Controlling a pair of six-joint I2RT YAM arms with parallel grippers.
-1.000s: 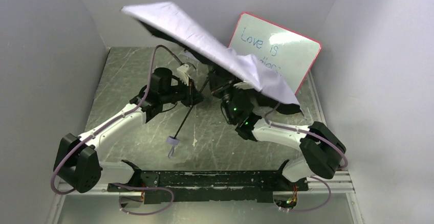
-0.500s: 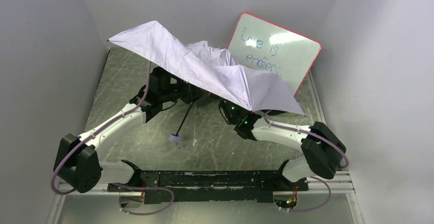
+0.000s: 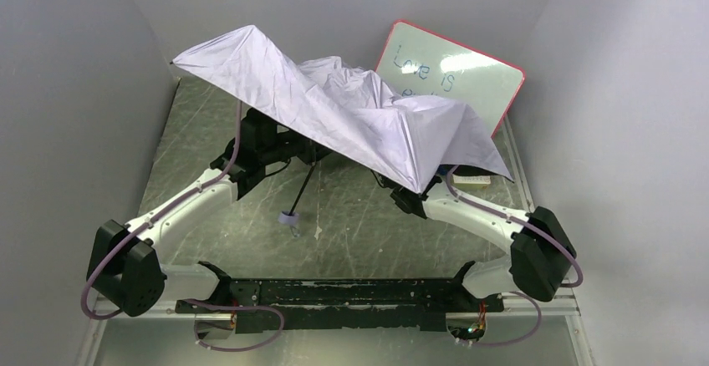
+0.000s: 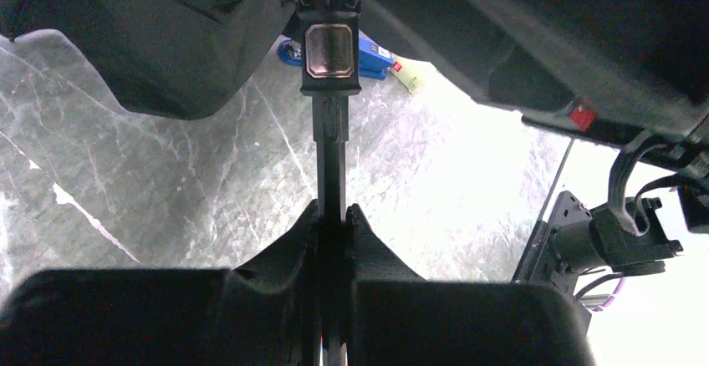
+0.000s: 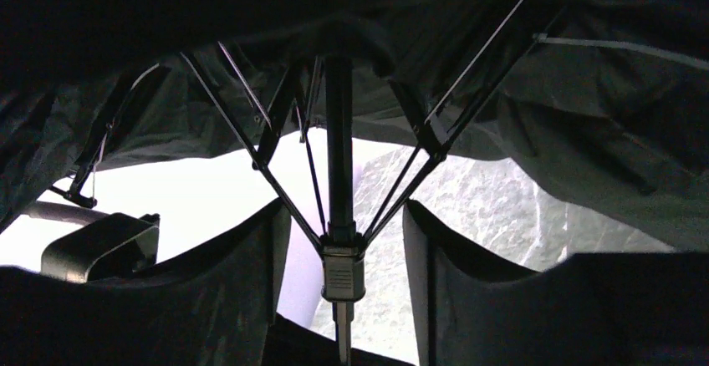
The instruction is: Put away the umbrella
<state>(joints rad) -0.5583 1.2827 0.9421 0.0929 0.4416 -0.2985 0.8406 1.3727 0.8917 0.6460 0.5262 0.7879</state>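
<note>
The umbrella (image 3: 334, 115), canopy half collapsed & crumpled, hangs over the middle of the worktop (image 3: 201, 124), in front of the whiteboard (image 3: 468, 73). Its shaft (image 3: 303, 190) slants down to the grey handle (image 3: 289, 221), low near the surface. Left pincer (image 4: 334, 213) is closed tight on the shaft; right pincer (image 5: 344, 211) is open under the canopy, w/ one finger each side of the runner (image 5: 342, 276), not gripping it.

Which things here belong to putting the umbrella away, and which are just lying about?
Job:
umbrella
left claw, clamped on its shaft
right claw, open around the shaft

Lying about:
red-framed whiteboard, propped at the back
</note>
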